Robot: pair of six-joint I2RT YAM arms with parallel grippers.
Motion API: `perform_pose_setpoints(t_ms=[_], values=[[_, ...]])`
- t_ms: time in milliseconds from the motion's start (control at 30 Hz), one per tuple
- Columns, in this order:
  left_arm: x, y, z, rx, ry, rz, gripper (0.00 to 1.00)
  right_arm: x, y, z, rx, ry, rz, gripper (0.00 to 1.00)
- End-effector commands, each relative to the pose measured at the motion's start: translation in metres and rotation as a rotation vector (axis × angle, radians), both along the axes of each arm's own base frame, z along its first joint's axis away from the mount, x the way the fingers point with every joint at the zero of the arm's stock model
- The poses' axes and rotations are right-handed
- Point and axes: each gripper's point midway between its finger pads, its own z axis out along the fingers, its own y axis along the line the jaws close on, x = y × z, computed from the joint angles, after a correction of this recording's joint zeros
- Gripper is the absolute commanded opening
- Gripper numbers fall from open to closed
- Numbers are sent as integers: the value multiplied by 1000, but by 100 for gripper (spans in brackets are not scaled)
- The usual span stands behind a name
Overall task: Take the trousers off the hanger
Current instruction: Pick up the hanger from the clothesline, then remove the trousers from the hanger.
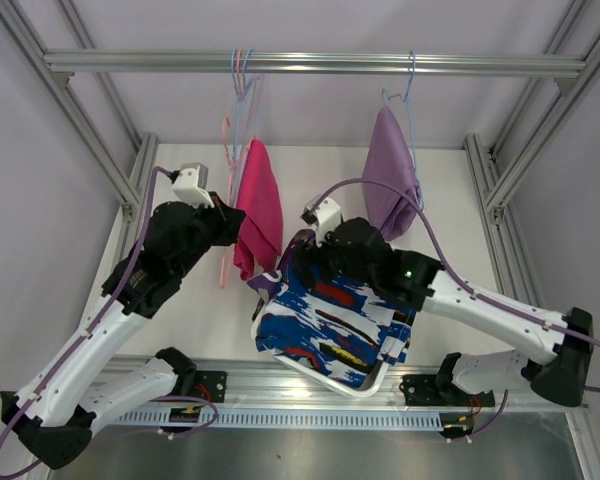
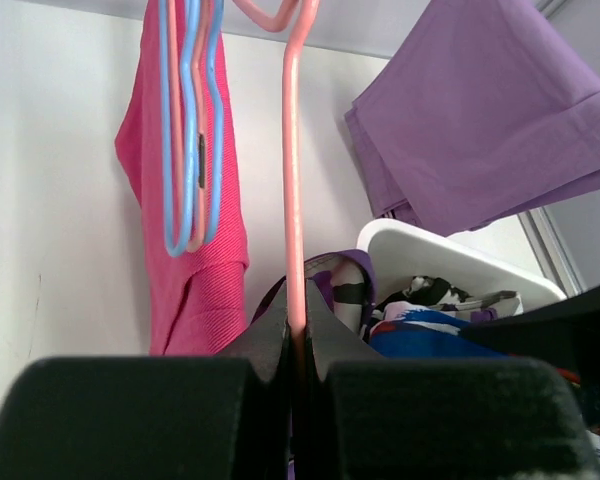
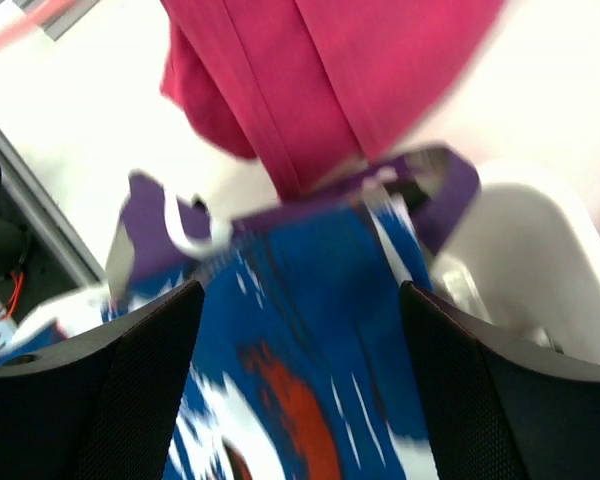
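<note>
L gripper is clamping pink hanger, pink trousers hanging left of fingers; R gripper is gaping wide, empty, over blue-white trousers.

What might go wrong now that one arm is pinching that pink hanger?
The left gripper is shut on the pink hanger; a tug might unhook it from the rail. The open right gripper hangs over the blue-white trousers, beside the pink trousers, and might grab the wrong cloth.

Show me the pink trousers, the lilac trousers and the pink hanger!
pink trousers (image 1: 262, 200), top view, middle of the hanging cloth.
lilac trousers (image 1: 390, 170), top view, upper fold.
pink hanger (image 2: 293, 200), left wrist view, straight rod.
</note>
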Motion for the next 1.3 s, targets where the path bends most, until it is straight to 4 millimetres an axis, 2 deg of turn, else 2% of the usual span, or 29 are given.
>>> perform_pose_setpoints(t_ms=[0,33,67,100,167,200,233,333,467,567,633,667,700,900,1267], values=[[9,9,62,-94,-227,51,1,18,36,60,138,-145,12,84],[9,8,58,-95,-219,51,1,20,49,50,111,-139,24,85],[10,7,51,-91,-206,50,0,20,56,51,109,-144,30,85],[10,7,49,-91,-203,50,1,22,64,61,131,-158,35,86],[13,5,45,-78,-192,51,1,24,81,57,130,-164,50,86],[14,5,43,-71,-188,52,1,25,86,62,143,-172,51,86],[15,6,43,-68,-185,58,1,27,92,56,134,-167,51,86],[15,8,40,-63,-179,71,1,34,102,56,140,-177,42,86],[15,9,40,-61,-179,74,1,43,116,32,106,-173,24,86],[16,10,39,-54,-176,77,1,51,120,18,87,-181,-2,86],[16,11,38,-51,-174,84,0,57,114,11,68,-207,-39,86],[17,11,38,-50,-172,84,1,61,113,21,105,-241,-57,86],[17,10,35,-46,-168,79,1,65,109,22,108,-257,-77,86],[20,7,32,-52,-154,69,0,82,104,12,97,-288,-142,86],[21,7,31,-58,-148,68,1,103,118,-18,99,-261,-155,86]])
